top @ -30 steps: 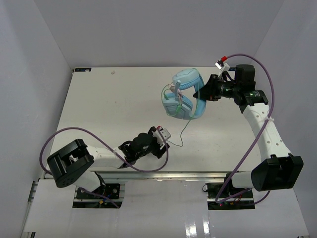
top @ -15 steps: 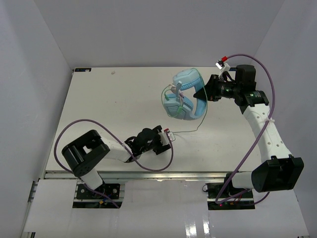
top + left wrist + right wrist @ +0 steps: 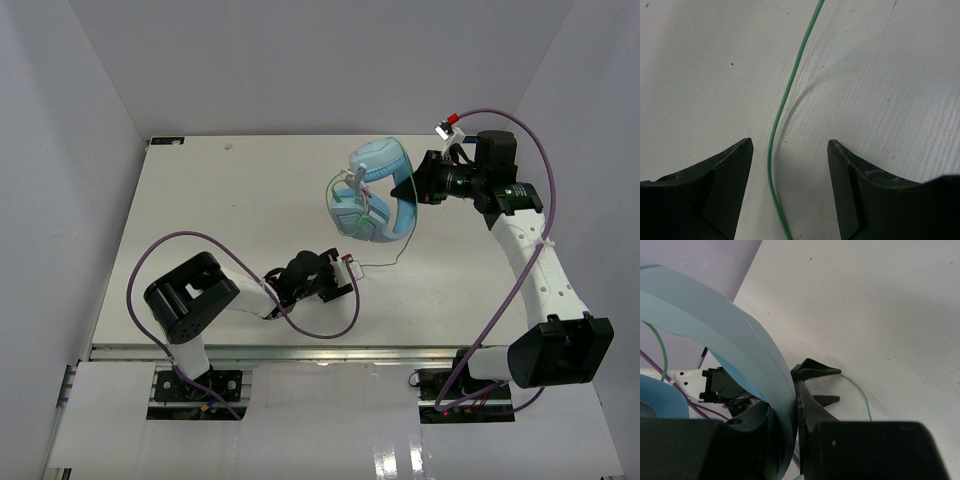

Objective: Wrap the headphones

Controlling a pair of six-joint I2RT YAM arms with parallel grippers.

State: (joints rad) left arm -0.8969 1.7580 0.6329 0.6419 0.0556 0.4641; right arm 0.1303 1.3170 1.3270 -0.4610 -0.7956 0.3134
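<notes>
The light blue headphones (image 3: 375,195) hang above the table at the back right, ear cups to the left. My right gripper (image 3: 408,190) is shut on their headband (image 3: 740,350), which runs between its fingers in the right wrist view. The thin green cable (image 3: 385,262) drops from the headphones and runs left over the table to my left gripper (image 3: 345,268). In the left wrist view the cable (image 3: 785,105) lies on the table between the open fingers (image 3: 725,170), nearer the left one and touching neither. The plug is hidden.
Thick purple arm cables (image 3: 320,335) (image 3: 540,150) loop over the near table by the left arm and arch over the right arm. White walls close in the table on three sides. The table's near edge (image 3: 300,350) lies well behind the left gripper.
My left arm has swung its gripper right and towards the cable's end, and the cable now lies flatter, running left to it. The right gripper and headphones have barely moved.
</notes>
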